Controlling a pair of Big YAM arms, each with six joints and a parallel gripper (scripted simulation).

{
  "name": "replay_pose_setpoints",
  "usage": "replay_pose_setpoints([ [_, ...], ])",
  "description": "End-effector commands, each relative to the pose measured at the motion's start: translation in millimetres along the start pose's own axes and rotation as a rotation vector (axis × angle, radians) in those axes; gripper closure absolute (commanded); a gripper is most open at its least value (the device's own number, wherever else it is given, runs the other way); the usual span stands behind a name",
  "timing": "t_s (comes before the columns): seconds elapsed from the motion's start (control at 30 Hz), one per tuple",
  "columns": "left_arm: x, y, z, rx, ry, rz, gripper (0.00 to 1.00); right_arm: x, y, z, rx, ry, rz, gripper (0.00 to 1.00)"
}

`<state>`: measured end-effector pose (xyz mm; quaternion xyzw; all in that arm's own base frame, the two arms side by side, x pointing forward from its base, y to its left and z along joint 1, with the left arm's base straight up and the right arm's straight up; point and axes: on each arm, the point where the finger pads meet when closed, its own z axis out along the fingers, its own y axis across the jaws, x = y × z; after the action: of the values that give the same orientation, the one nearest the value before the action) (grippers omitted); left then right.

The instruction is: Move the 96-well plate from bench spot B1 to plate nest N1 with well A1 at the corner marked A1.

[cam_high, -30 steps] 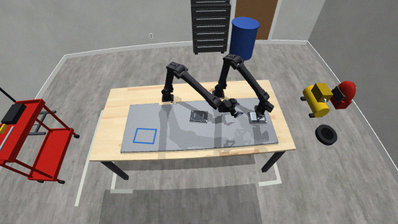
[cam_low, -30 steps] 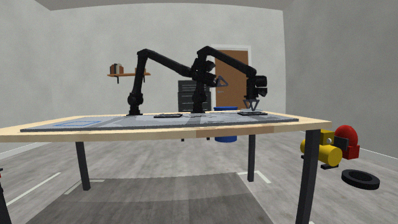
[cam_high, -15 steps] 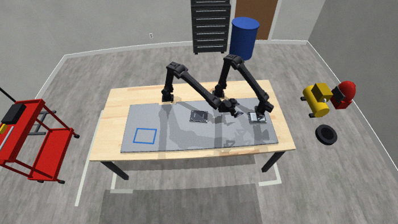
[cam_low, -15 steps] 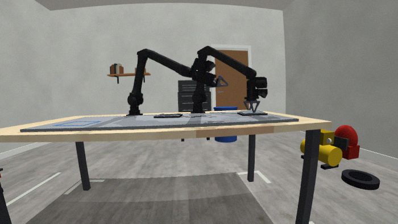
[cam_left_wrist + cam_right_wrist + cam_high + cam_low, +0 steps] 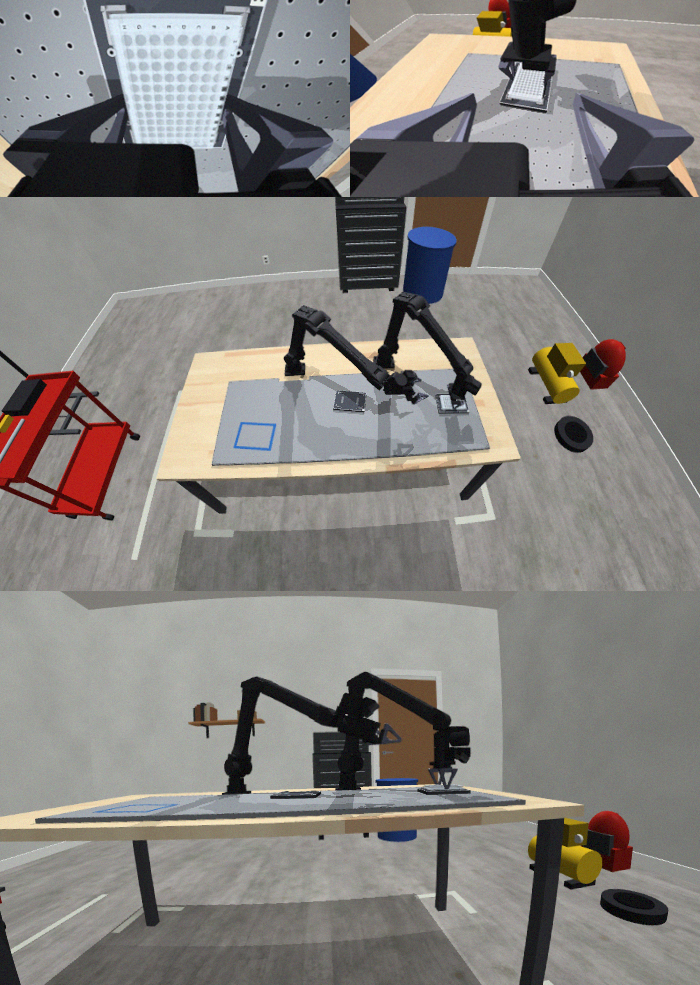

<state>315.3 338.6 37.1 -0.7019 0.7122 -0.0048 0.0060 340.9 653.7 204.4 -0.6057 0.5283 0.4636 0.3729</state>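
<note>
Left jaws [image 5: 456, 402] [image 5: 443, 785] are pointing down and hugging the long sides of the 96-well plate [image 5: 446, 402] [image 5: 444, 789] [image 5: 176, 66] [image 5: 527, 85], so I'd call that holding it. Plate's down in nest N1 [image 5: 440, 411] [image 5: 425, 792] [image 5: 99, 26] [image 5: 519, 105], looks flat from here, A1 at the same corner as the printed tag, which is partly cut off in my left wrist view. Right jaws [image 5: 421, 389] [image 5: 392, 734] are wide, nothing in them, hanging above the surface.

Going by the arms' side, N1 is on the left and the dark frame at B1 [image 5: 350, 401] [image 5: 295, 794] is to the right of it. Both sit on a grey perforated board [image 5: 320, 447] [image 5: 240, 809], with a blue outline [image 5: 238, 436] [image 5: 135, 808] out at far right. Board lies on the pale wood table [image 5: 180, 422] [image 5: 290, 832], dark legs, greyish plank floor.

Room stuff: red cart off right, yellow compressor-looking thing and a black ring on the floor off left, drawer cabinet and blue drum behind the arms on the near side, brown door back there too.
</note>
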Motion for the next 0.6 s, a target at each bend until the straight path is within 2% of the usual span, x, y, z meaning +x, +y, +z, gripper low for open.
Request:
replay_pose_setpoints([
  [0.0,-3,-4,-5,0.012,-0.012,0.0,0.0,-59,-3,1,0.005,-0.081,-0.092,0.0],
  [0.57,-23,-8,-46,0.064,-0.074,0.004,0.0,-59,-3,1,0.005,-0.081,-0.092,0.0],
])
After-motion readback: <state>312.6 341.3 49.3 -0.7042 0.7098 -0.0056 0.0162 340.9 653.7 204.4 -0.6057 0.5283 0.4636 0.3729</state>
